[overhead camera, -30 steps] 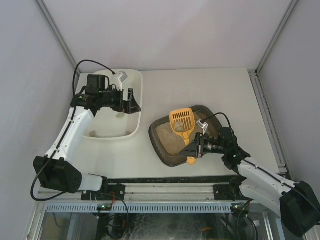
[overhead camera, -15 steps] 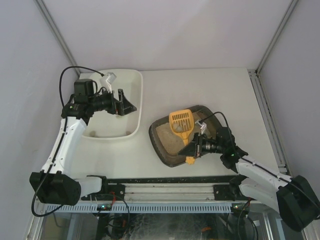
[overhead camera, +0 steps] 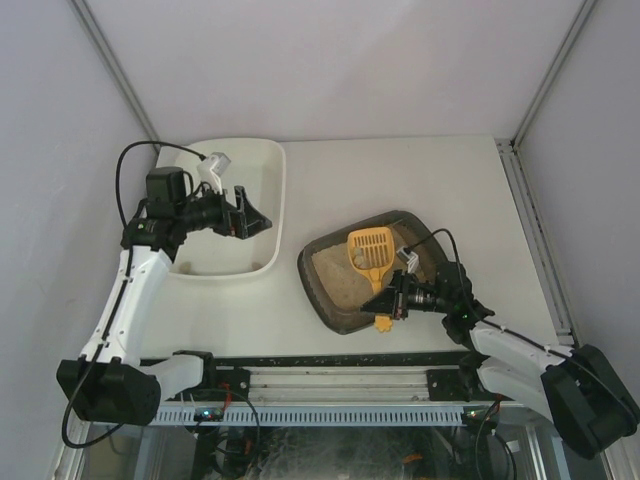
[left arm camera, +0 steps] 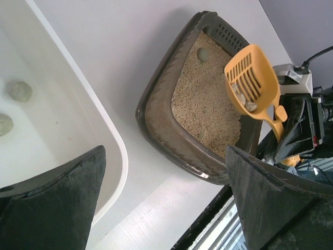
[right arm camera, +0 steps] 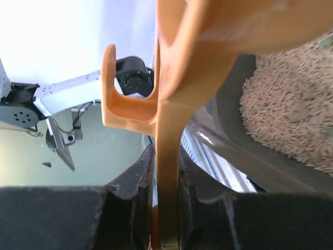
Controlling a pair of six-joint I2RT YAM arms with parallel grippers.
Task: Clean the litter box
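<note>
The dark brown-grey litter box (overhead camera: pixel 330 310) with beige litter sits right of centre; it also shows in the left wrist view (left arm camera: pixel 166 127). My right gripper (overhead camera: pixel 392 297) is shut on the handle of an orange slotted scoop (overhead camera: pixel 368 250), held over the litter. The scoop (left arm camera: pixel 250 78) carries pale clumps. The handle (right arm camera: pixel 169 172) runs between my right fingers (right arm camera: pixel 138 187). One grey-green clump (left arm camera: pixel 203 54) lies on the litter at the far corner. My left gripper (overhead camera: pixel 250 215) is open and empty above the white tub (overhead camera: pixel 268 190).
The white tub (left arm camera: pixel 112 146) holds two grey-green clumps (left arm camera: pixel 20 91). A black rail (overhead camera: pixel 330 360) runs along the table's near edge. Grey walls stand on both sides and at the back.
My left arm has drawn back to the left over the white tub. My right gripper has lowered the scoop slightly.
</note>
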